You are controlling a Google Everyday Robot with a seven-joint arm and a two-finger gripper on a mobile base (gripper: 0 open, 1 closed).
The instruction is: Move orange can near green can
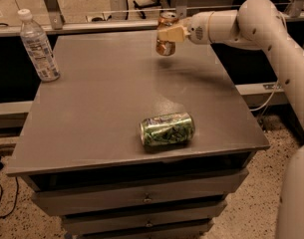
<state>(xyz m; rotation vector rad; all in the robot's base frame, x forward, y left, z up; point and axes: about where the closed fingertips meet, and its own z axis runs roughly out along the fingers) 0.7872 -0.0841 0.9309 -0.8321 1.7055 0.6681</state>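
Observation:
The orange can [165, 45] hangs upright in my gripper [167, 34], lifted clear above the far right part of the grey tabletop [106, 98]. The gripper is shut on the can's upper half, and the white arm [251, 24] reaches in from the right. The green can [167, 129] lies on its side near the table's front edge, well in front of the orange can and apart from it.
A clear plastic bottle [38, 47] with a white cap stands upright at the table's left edge, about midway back. Drawers [141, 198] sit below the tabletop. Metal frame rails [81, 26] run behind the table.

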